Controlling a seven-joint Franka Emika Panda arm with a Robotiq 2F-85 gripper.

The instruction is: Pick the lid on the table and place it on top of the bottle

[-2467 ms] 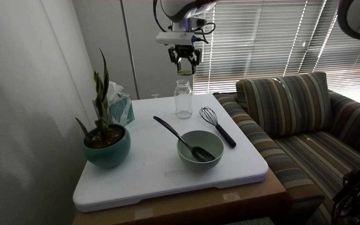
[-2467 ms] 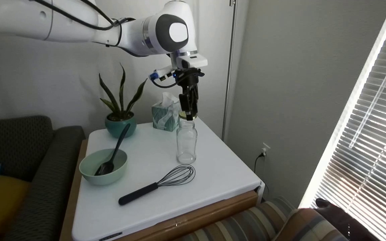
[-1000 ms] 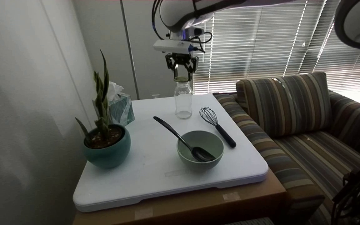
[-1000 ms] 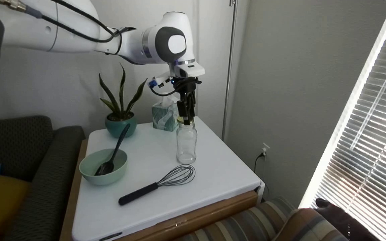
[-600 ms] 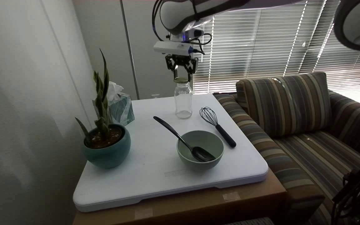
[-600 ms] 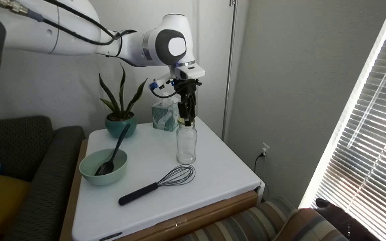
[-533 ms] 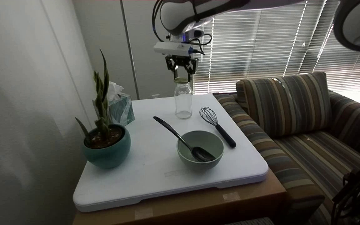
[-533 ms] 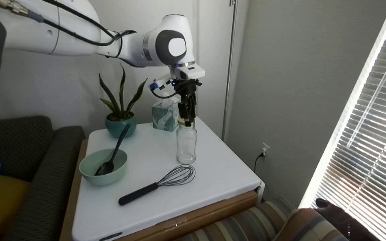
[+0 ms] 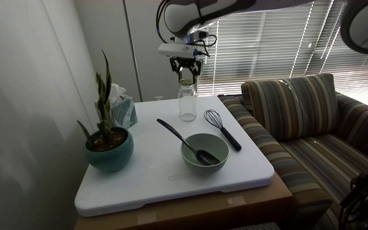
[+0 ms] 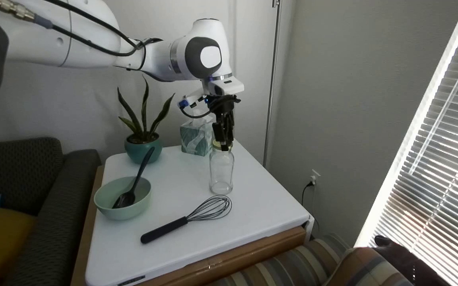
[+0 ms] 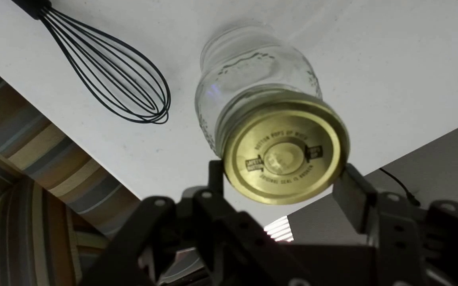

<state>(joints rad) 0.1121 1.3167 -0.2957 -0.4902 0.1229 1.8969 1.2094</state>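
Observation:
The clear glass bottle stands upright on the white table in both exterior views. The gold lid lies over the bottle's mouth in the wrist view, its printed top facing the camera. In an exterior view the lid meets the bottle's rim. Whether it sits fully level cannot be told. My gripper points down above the bottle, one finger on each side of the lid, shut on it. In an exterior view a finger hides part of the lid. The bottle shows below the lid in the wrist view.
A black whisk lies near the bottle. A pale green bowl holds a black spoon. A teal potted plant and a tissue box stand along the wall side. A striped armchair adjoins the table.
My gripper has come down with the lid from above the bottle onto its mouth. Over the last half second it has only shifted very slightly. The bottle has not visibly moved.

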